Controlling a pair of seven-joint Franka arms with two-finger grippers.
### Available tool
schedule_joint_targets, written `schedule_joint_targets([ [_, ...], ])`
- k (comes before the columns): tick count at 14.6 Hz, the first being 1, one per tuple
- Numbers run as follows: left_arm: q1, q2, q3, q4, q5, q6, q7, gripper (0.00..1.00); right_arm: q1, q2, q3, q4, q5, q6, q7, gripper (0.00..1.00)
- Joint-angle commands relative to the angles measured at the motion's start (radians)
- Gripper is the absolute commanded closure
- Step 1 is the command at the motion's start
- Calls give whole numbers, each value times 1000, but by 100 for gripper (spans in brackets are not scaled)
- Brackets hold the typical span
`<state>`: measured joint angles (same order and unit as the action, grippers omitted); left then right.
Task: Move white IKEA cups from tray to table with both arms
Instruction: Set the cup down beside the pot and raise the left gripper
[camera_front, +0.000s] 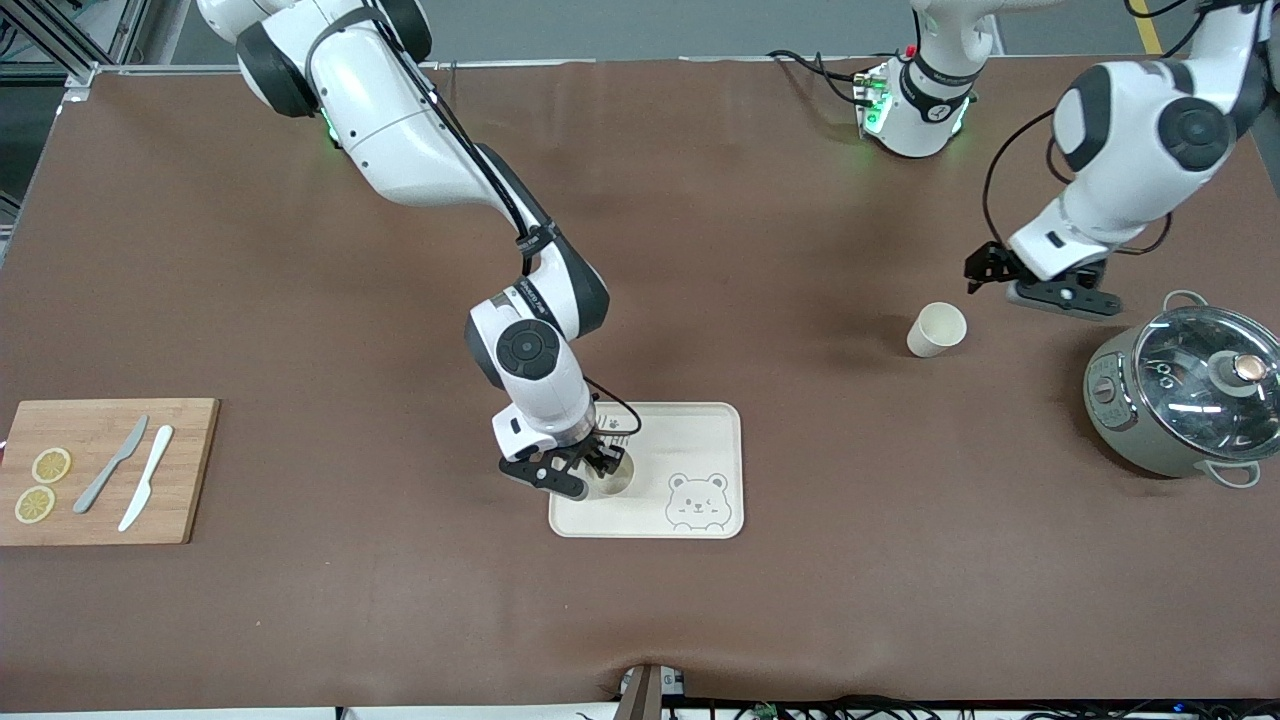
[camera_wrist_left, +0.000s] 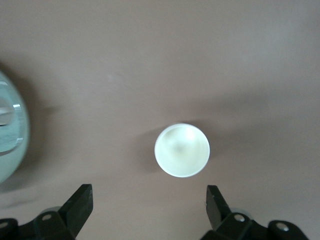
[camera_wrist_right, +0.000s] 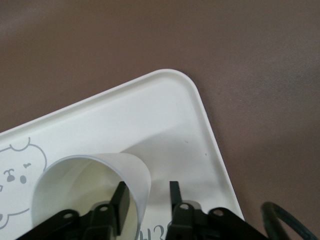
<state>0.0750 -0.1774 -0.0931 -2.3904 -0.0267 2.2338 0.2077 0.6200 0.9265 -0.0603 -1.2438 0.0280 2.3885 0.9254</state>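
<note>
Your right gripper (camera_front: 600, 462) is down on the tray (camera_front: 720, 430), at the end of it toward the right arm's side, and the second white cup (camera_front: 618, 476) still stands there upright. In the right wrist view the narrowed fingers (camera_wrist_right: 120, 199) straddle the cup's wall (camera_wrist_right: 135, 175), one inside the rim and one outside; whether the pads are already pressing the wall you cannot quite tell, since the contact point is hidden by the fingers themselves. That is the relation the next move turns on: the cup's axis is vertical, the pinch is on the rim at the side toward the right arm, so any lift should go straight up before you carry it off toward bare table (camera_front: 400, 600), or the cup may tip on the pinch. The first cup (camera_front: 937, 329) is already off the tray, standing on the table toward the left arm's end, near the pot (camera_front: 1180, 390). Your left gripper (camera_front: 1040, 285) hangs above it with fingers (camera_wrist_left: 80, 202) spread wide and nothing between them, the cup (camera_wrist_left: 182, 150) sitting free below. The left arm is moving; the right arm is plainly the nearer one for what remains.
</note>
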Motion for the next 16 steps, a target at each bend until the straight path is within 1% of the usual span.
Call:
schedule_joint_targets([
  [1,26,82,-2,196,-35,-110,-46,0,9,17,-7,24,-23,18,24,86],
  [2,22,108,-2,267,-41,-150,-78,0,9,17,-7,24,-23,18,24,96],
  [3,10,130,0,333,-41,-193,-111,0,9,17,-7,24,-23,20,23,100],
  [4,-15,150,9,396,-41,-236,-143,0,9,17,-7,26,-23,18,23,100],
  [6,-111,173,93,491,-41,-308,-192,0,7,15,-7,27,-23,18,21,100],
  [7,-144,174,127,523,-39,-333,-203,0,6,15,-7,26,-22,17,21,100],
  [10,-161,177,136,605,-42,-362,-206,0,-8,-3,-7,27,-20,3,13,100],
  [13,-184,217,138,745,-39,-472,-209,0,-29,-32,-6,23,-10,-2,-8,100],
  [14,-193,236,138,799,-39,-518,-212,0,-40,-46,-4,15,-5,-27,-26,100],
  [16,-214,260,151,888,-39,-600,-212,0,-68,-96,-3,0,-3,-141,-52,100],
])
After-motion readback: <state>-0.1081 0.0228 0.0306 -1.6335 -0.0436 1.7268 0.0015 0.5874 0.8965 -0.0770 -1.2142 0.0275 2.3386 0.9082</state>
